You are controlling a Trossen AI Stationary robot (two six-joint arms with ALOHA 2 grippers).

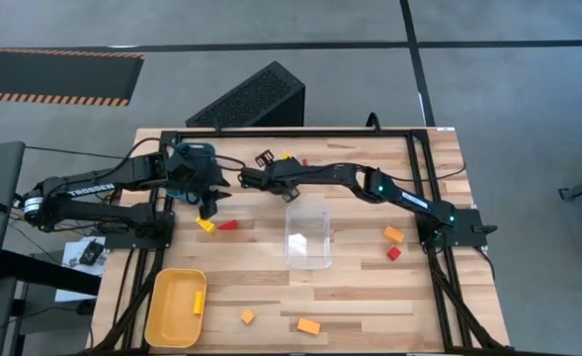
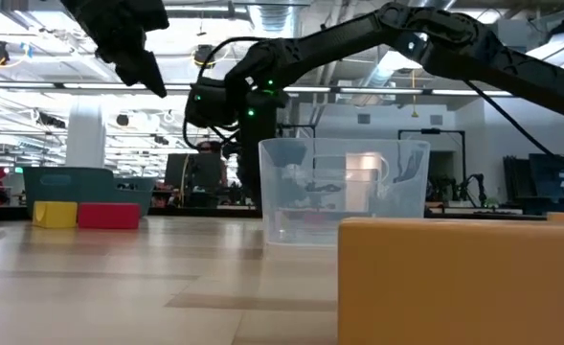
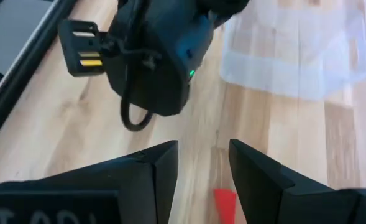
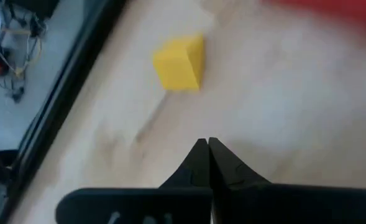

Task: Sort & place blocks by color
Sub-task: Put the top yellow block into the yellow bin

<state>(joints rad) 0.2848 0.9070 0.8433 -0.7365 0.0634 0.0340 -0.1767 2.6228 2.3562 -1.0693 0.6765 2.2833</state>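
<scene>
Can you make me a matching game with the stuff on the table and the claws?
Things:
1. yellow tray
2. clear plastic box
3. left claw
4. right claw

States:
A. fingers shut together, near a yellow cube
B. empty, standing in the middle of the table
C. has one yellow block inside
D. fingers open, above a red block

Pairs: 1-C, 2-B, 3-D, 4-A

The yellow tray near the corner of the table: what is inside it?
The yellow tray holds one yellow block against its side wall. The rest of its floor shows bare; nothing covers it.
</scene>
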